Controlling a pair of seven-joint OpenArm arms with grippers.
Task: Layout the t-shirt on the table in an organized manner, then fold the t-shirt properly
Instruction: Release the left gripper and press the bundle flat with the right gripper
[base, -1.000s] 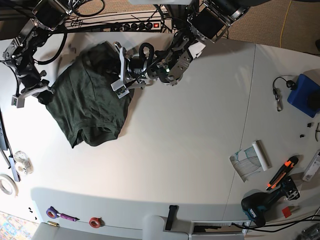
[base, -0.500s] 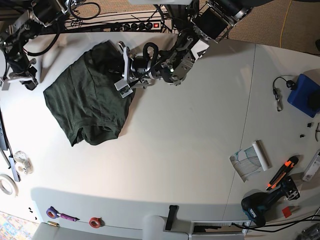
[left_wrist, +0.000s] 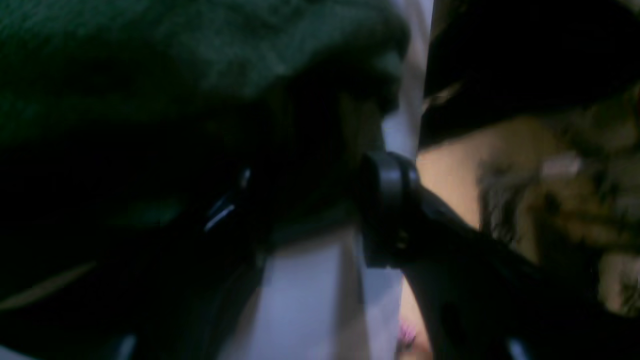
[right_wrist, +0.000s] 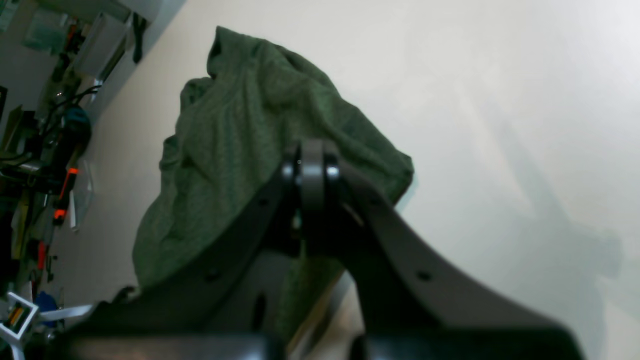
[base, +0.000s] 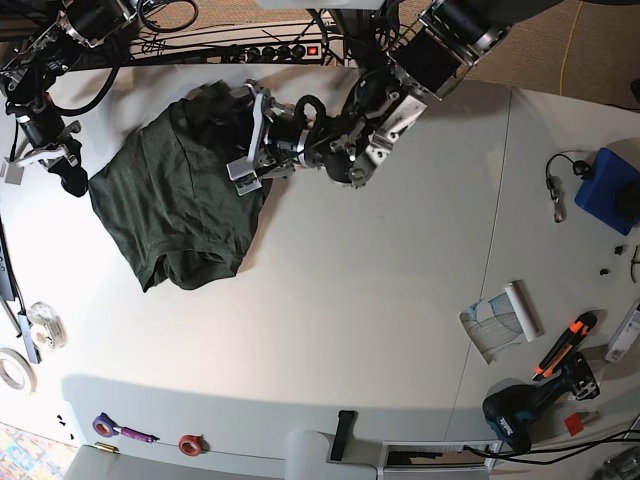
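- My right claw (right_wrist: 311, 172): fingertips pressed together, holding nothing I can see; it sits just beside a corner of the dark green t-shirt (base: 180, 205).
- My left claw (base: 245, 135): over the shirt's opposite edge. The wrist view is dark and blurred, so I cannot tell its opening.
- T-shirt lies rumpled on the white table (base: 380, 300).

No text, label, brand, number or sign can be read in any of the views. The rolled sheet (base: 497, 322) near the right edge of the surface (base: 380, 300) is marked only with faint curved lines, too small to be made out. The drill (base: 515, 415) and the power strip (base: 270, 50) are shown too small for any lettering to be told. One wrist view is too blurred and dark for writing to be seen.
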